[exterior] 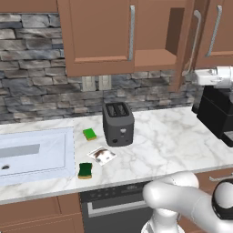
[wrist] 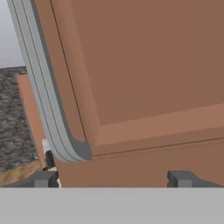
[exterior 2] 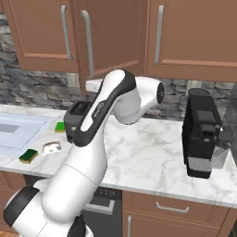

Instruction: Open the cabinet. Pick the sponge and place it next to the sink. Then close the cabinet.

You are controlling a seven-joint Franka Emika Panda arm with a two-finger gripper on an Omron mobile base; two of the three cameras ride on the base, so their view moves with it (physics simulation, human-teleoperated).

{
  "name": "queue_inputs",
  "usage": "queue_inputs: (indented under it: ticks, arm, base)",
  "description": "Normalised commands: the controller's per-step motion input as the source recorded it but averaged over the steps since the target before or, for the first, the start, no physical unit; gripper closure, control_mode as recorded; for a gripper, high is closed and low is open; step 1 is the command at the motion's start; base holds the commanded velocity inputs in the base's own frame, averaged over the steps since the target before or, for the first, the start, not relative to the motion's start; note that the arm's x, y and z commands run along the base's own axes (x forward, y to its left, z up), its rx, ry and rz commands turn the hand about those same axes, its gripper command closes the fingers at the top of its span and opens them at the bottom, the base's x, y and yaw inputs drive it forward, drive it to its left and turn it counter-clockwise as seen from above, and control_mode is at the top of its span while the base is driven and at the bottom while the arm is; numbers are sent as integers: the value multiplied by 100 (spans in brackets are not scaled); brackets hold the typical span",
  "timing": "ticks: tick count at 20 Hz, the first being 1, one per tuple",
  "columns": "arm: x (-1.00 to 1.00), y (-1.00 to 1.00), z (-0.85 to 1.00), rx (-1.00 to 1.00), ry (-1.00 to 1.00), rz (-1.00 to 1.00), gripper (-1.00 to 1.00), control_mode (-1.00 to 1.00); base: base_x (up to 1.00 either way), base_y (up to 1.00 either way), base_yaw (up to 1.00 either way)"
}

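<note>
The cabinet [exterior: 100, 32] has its left door shut and its right door [exterior: 189, 41] swung out, baring an inner shelf [exterior: 154, 58]. My gripper [wrist: 113, 178] stands open right in front of that door's lower edge [wrist: 153, 131]. The bottom end of its silver bar handle [wrist: 57, 131] sits just above the left fingertip [wrist: 43, 178], with nothing gripped. In the left base view the white hand [exterior: 213, 76] hangs to the right of the open door. The sponge [exterior: 85, 170], dark green over orange, lies on the counter by the sink's [exterior: 68, 150] front right corner; it also shows as sponge [exterior 2: 28, 156].
A dark toaster [exterior: 118, 123] stands mid-counter, with a light-green sponge [exterior: 89, 134] and a small picture card [exterior: 102, 155] beside it. A black coffee machine [exterior 2: 201, 139] stands at the right. A narrower shut cabinet [exterior: 218, 32] hangs right of the open door.
</note>
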Motion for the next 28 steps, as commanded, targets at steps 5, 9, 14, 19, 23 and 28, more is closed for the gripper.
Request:
queue_inputs:
  ticks: [5,9,14,19,23,28]
  arm:
    - [37,66,0,0,0,-18,-100,-100]
    - [37,61,0,-2,0,-19,-100,-100]
    - [37,51,0,-2,0,-20,-100,-100]
    - [44,40,0,-2,0,-22,-100,-100]
    - [43,33,0,0,0,-20,-100,-100]
    - [40,36,0,0,0,-14,-100,-100]
  base:
    - [0,0,0]
    - [0,0,0]
    - [0,0,0]
    - [0,0,0]
    - [0,0,0]
    - [0,0,0]
